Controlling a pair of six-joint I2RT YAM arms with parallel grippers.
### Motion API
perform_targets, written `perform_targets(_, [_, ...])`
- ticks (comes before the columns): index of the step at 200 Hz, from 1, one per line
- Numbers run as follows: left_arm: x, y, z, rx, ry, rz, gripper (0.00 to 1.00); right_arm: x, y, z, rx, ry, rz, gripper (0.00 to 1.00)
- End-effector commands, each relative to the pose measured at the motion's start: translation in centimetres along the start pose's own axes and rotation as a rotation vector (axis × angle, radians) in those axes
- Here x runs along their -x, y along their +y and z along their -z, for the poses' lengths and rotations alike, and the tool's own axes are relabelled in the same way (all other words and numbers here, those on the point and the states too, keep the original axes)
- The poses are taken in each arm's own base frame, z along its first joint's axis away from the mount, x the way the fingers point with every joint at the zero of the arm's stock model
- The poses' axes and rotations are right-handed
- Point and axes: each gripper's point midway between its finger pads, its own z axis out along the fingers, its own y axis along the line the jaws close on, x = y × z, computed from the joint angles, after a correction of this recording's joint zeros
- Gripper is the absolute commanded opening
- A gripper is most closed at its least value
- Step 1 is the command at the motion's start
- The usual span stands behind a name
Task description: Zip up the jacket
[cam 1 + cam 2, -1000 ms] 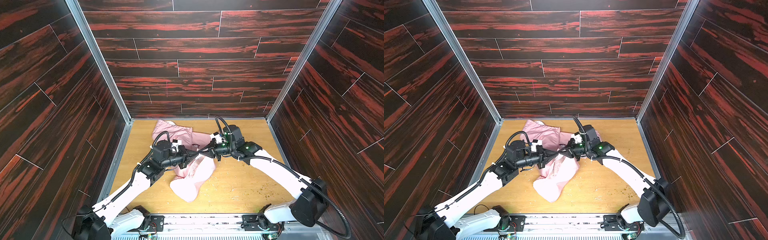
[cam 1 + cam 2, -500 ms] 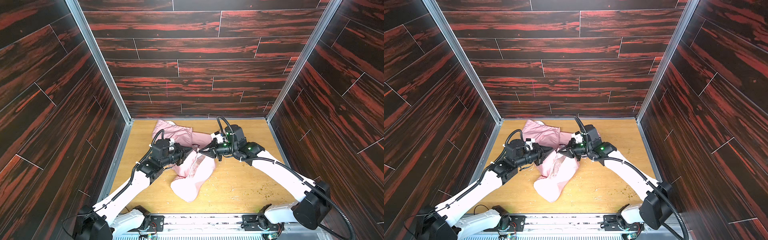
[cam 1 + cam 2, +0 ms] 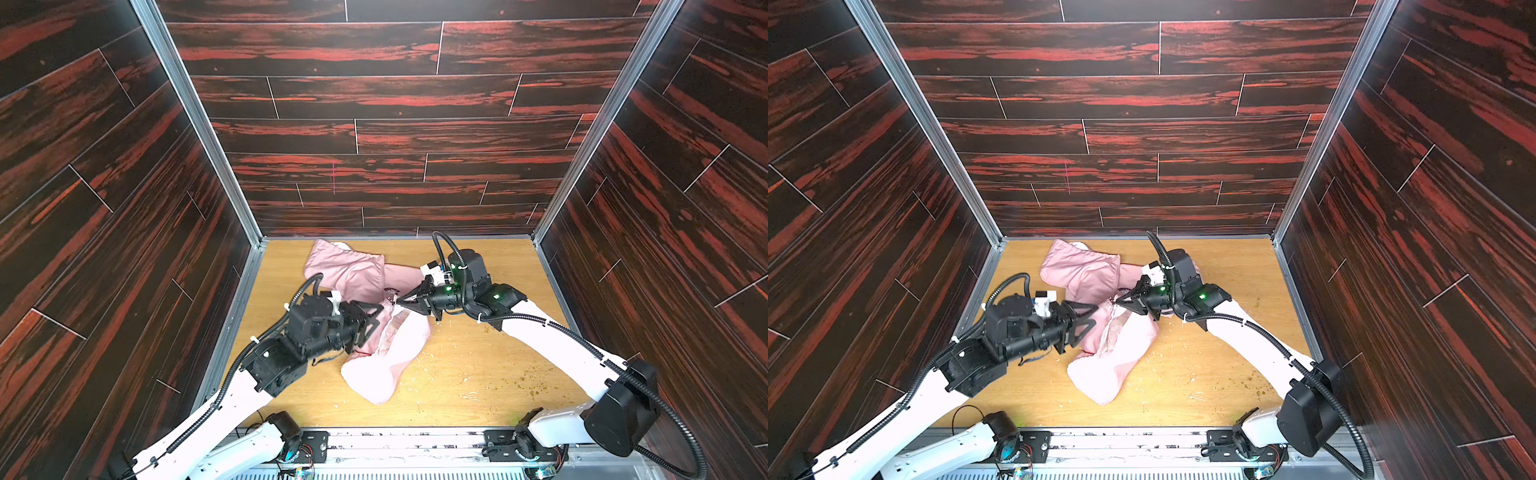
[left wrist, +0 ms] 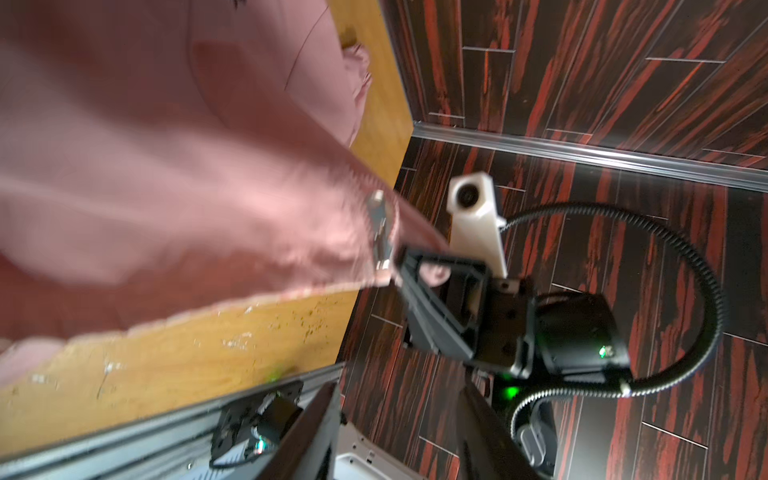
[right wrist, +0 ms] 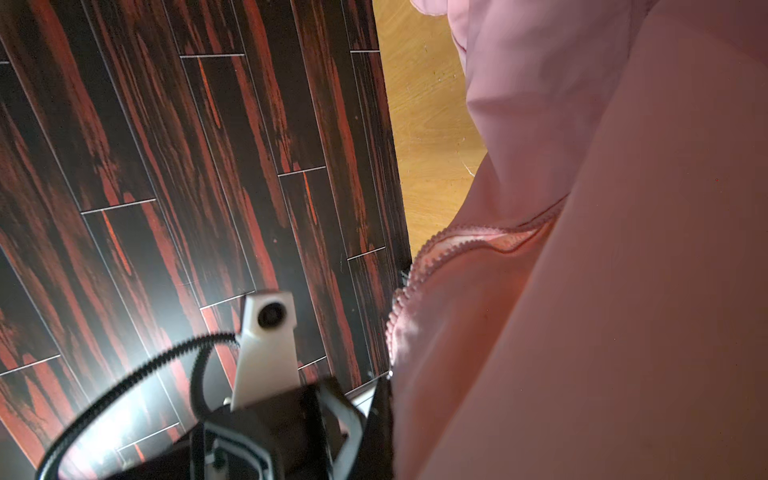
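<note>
While the pink jacket (image 3: 376,365) lies crumpled on the wooden bench (image 3: 478,374), left of middle, the right claw (image 3: 400,299) is clamped together on its front edge, just beside the metal zipper slider (image 4: 380,232), holding that edge raised. The left claw (image 3: 373,323) hovers at the jacket's left side, fingers apart, gripping nothing.

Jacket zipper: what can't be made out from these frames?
- Left wrist view: zipper slider is motion-blurred; whether the teeth are joined is unclear.
- In both top views: what the right gripper pinches, pull tab or jacket fabric, is too small; fabric fills the right half of the right wrist view.
- In both top views: left gripper hides part of the jacket front.
</note>
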Motion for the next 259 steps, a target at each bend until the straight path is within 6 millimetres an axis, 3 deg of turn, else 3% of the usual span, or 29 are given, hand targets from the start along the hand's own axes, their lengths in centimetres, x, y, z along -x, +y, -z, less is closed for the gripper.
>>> perform_targets(1, [0.8, 0.9, 0.5, -0.004, -0.125, 0.089, 0.52, 0.8, -1.1, -0.9, -0.017, -0.019, -0.005, 0.00])
perform_targets(50, [-1.3, 0.0, -2.7, -0.120, -0.153, 0.157, 0.59, 1.2, -1.1, -0.8, -0.014, -0.048, -0.013, 0.00])
perform_targets(70, [-1.6, -0.3, -2.9, -0.130, -0.179, 0.151, 0.60, 1.4, -1.0, -0.8, -0.016, -0.054, -0.016, 0.00])
perform_targets(107, [-0.1, 0.2, -1.9, -0.201, -0.299, 0.188, 0.60, 1.3, -0.6, -0.5, 0.004, -0.062, -0.036, 0.00])
perform_targets(163, [-0.4, -0.7, -4.3, -0.279, -0.307, 0.240, 0.60, 1.2, 0.7, 0.0, 0.040, -0.067, -0.050, 0.00])
perform_targets(220, [1.4, -1.0, -3.5, -0.356, -0.424, 0.243, 0.61, 0.8, 1.6, 0.5, 0.065, -0.060, -0.058, 0.00])
perform_targets(259, [1.1, -1.0, -4.9, -0.386, -0.417, 0.267, 0.61, 0.6, 2.2, 0.9, 0.074, -0.055, -0.050, 0.00])
